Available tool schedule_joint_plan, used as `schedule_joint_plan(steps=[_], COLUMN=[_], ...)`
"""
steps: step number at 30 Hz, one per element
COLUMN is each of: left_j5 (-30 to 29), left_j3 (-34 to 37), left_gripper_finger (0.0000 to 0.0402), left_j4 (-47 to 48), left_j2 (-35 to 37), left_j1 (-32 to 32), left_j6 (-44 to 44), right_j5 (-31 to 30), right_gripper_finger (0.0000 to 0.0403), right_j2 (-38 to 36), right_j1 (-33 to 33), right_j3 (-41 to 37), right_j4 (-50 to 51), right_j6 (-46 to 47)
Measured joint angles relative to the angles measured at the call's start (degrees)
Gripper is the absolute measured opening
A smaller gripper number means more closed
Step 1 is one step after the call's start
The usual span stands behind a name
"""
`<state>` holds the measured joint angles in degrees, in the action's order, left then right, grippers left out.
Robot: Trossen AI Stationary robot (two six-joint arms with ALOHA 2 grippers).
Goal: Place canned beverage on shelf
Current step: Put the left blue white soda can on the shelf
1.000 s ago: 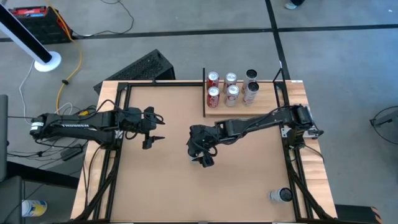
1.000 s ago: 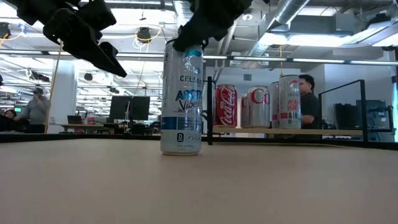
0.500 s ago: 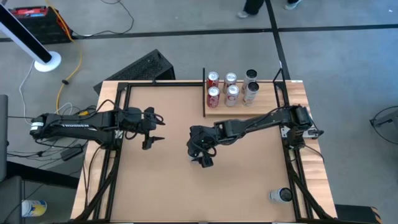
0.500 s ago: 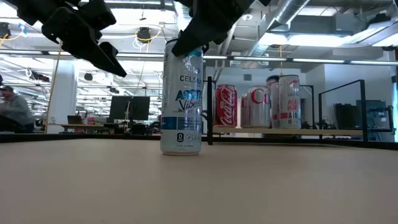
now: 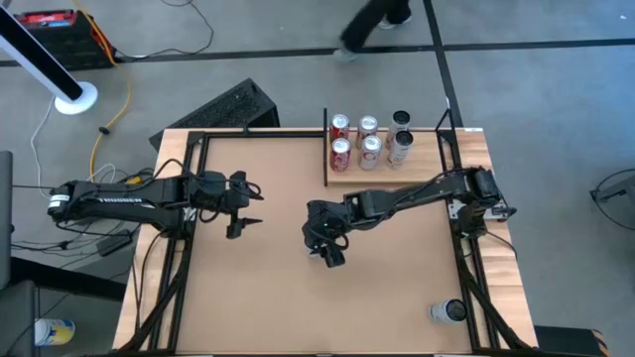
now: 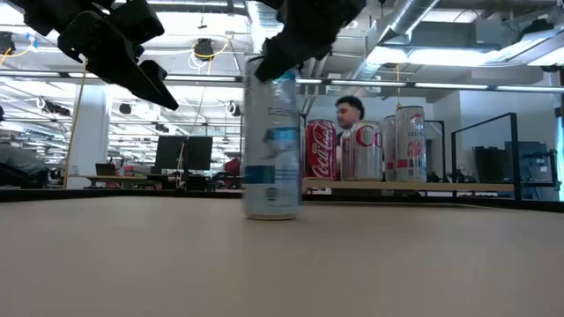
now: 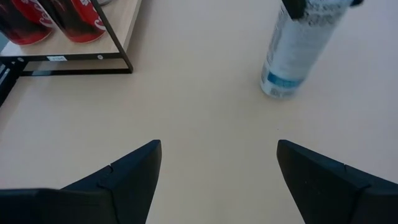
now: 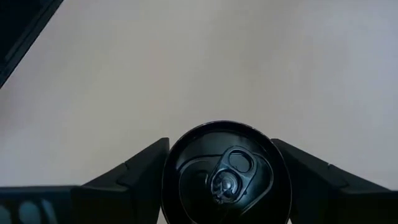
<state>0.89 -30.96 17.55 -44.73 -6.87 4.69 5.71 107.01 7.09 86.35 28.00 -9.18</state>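
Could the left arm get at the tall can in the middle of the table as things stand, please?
Probably not cleanly: the right gripper sits right over the tall can, fingers at its sides, blocking a top grasp. The left gripper hangs open off to the side, bare table between them.

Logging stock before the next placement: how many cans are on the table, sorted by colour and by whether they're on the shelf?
Red cans on the shelf: 2
Silver-toned cans on the shelf: 4
White-and-blue can between the right gripper jaws: 1
Corner can on the table: 1
Total: 8
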Motion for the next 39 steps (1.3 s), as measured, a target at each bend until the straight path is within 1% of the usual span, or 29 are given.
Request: schedule_joint_plan(steps=[3, 6, 9, 11, 13, 15, 17, 19, 23, 26, 29, 32, 35, 39], left_j5=[0.39, 0.42, 0.40, -0.29, -1.96, -3.50, -3.95, -4.01, -3.75, -3.74, -3.72, -3.72, -3.72, -3.72], left_j3=[0.00, 0.00, 0.00, 0.00, 0.00, 0.00, 0.00, 0.00, 0.00, 0.00, 0.00, 0.00, 0.00, 0.00], left_gripper_finger=[0.0304, 0.0304, 0.0304, 0.0304, 0.0304, 0.0304, 0.0304, 0.0304, 0.0304, 0.0304, 0.0304, 0.0304, 0.0304, 0.0304], left_j4=[2.86, 7.20, 9.92, 9.69, 7.62, 3.91, 0.54, -2.69, -6.73, -7.54, -8.02, -8.03, -8.07, -8.07], left_j2=[0.06, 0.13, 0.51, 0.52, 0.55, 0.52, 0.55, 0.52, 0.55, 0.52, 0.55, 0.52, 0.52, 0.52], left_j1=[0.00, 0.00, 0.00, 0.00, -0.17, -0.70, -1.54, -2.26, -3.64, -4.13, -4.24, -4.24, -4.24, -4.22], left_j6=[-0.52, -1.89, -2.27, -2.45, -2.54, -2.87, -2.99, -2.22, 0.26, 1.73, 3.33, 4.50, 5.47, 5.62], right_j5=[-0.28, -3.79, -7.42, -8.87, -10.13, -11.43, -12.21, -14.53, -19.52, -19.99, -19.76, -19.32, -19.22, -19.30], right_gripper_finger=[0.0276, 0.0276, 0.0276, 0.0276, 0.0276, 0.0276, 0.0276, 0.0276, 0.0276, 0.0276, 0.0276, 0.0276, 0.0276, 0.0276], right_j2=[-1.97, -5.59, -12.96, -19.11, -25.34, -31.25, -37.03, -43.15, -53.74, -60.21, -64.66, -67.93, -69.55, -69.66], right_j1=[0.00, 0.07, 0.00, -0.62, -1.32, -1.95, -2.62, -3.75, -7.90, -13.16, -18.76, -23.72, -28.20, -34.85], right_j3=[0.00, -2.07, -10.88, -19.01, -26.72, -32.82, -36.87, -39.68, -39.76, -40.02, -38.82, -38.27, -38.19, -38.16], right_j4=[6.61, 12.73, 11.37, 6.36, 1.74, -0.38, 0.41, 2.98, 8.07, 14.23, 19.64, 25.27, 25.88, 25.58], right_j6=[1.06, 1.92, 2.98, 4.29, 5.63, 6.44, 6.39, 6.34, 6.94, 7.31, 8.53, 8.34, 5.98, 1.92])
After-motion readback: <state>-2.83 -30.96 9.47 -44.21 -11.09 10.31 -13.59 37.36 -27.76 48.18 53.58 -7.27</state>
